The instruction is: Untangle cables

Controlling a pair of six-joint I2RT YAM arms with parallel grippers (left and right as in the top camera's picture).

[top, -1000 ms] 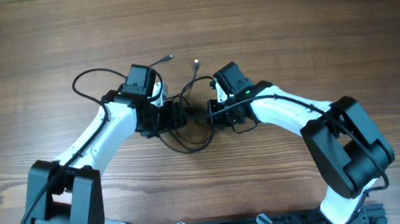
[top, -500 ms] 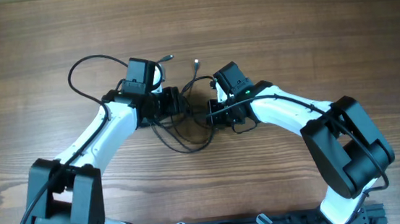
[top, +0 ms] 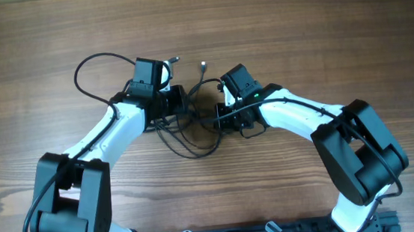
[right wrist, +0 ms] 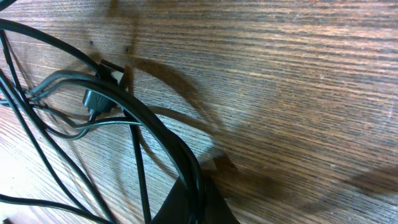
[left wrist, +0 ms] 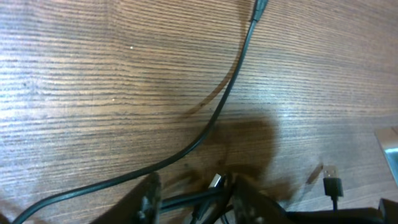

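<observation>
Black cables (left wrist: 239, 68) lie near my closing left gripper (left wrist: 196, 196); my right gripper (right wrist: 196, 206) grips its strands, so the tangle is loosening.

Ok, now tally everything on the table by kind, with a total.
Robot arms: 2 (left, right)
Plug tips visible overhead: 2
Cable tangle: 1, strands too knotted to count
Total: 5

Matt wood-grain table (top: 318, 16), thin dark rubbery-looking cables (left wrist: 233, 84) with slight sheen, glossy white plastic arm casings (top: 107, 136)
</observation>
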